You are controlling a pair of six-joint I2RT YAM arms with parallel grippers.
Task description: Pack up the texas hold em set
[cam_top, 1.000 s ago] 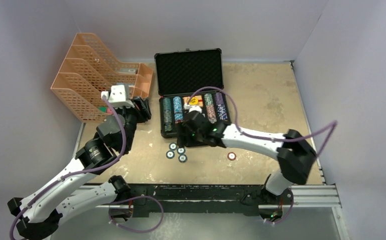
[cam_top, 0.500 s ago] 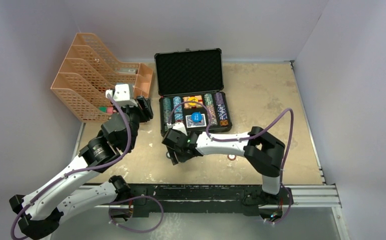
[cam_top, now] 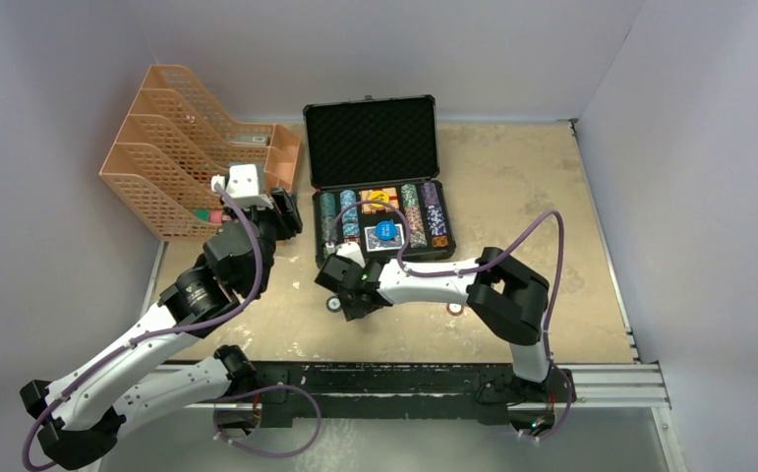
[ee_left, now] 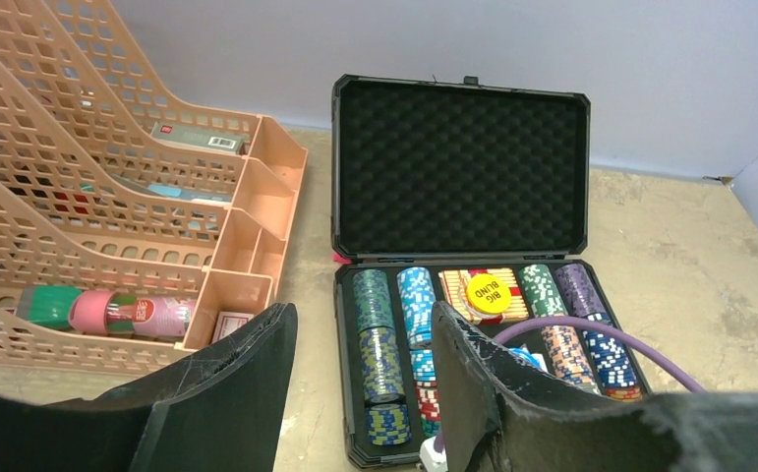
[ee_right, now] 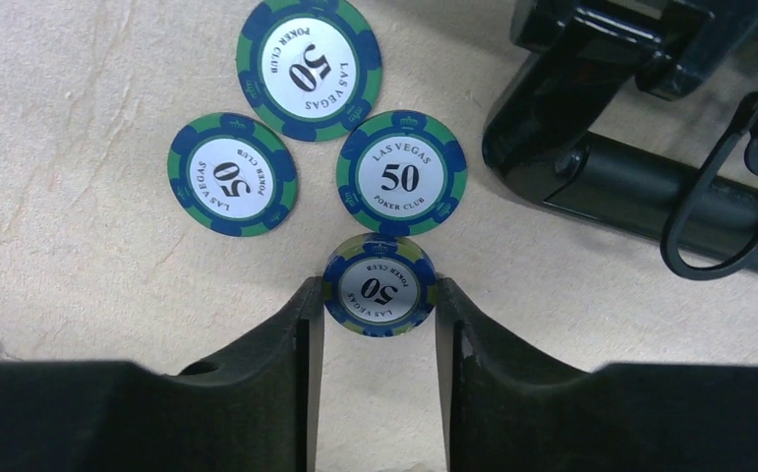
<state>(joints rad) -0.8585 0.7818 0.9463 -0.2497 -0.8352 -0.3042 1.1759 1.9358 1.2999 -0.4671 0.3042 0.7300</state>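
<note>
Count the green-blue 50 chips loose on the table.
4. Far chip, left chip and right chip lie clustered; the near chip sits pinched in the right gripper. More may be hidden.

Chip (ee_right: 379, 285) glossy (printed face); case lining (ee_left: 458, 167) matt foam; organiser (ee_left: 247, 157) plastic mesh.

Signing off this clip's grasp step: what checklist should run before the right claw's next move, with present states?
1. Right claw flanks the blue-and-green round poker chip on both sides: ok.
2. That chip is free of the three loose neighbour chips: cannot tell, the nearest sits edge to edge.
3. Black foam-lined case is open: ok.
4. Free slot among the stored chip rows: cannot tell.
5. Left claw is open and empty: ok.
</note>
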